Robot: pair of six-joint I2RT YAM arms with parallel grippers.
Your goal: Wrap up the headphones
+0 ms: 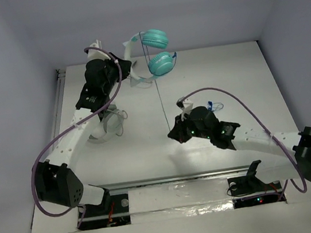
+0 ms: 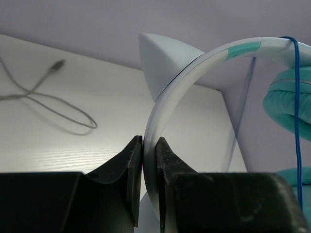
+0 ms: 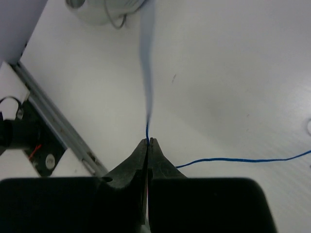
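**Entry: teal headphones, raised; cable pinched**

Your left fingers (image 2: 130, 167) are clamped on the white curved headband (image 2: 167, 94) of the teal over-ear headphones (image 1: 160, 63). These are held up off the white worktop (image 1: 231, 77), toward its far edge. Your right fingers (image 3: 140, 162) are pressed together on the thin blue cable (image 3: 233, 159). It runs straight up to the ear cups, and its loose tail lies on the worktop.

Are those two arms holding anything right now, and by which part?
Yes: the left fingers clamp the headphones by the white headband; the right fingers pinch the blue cable.
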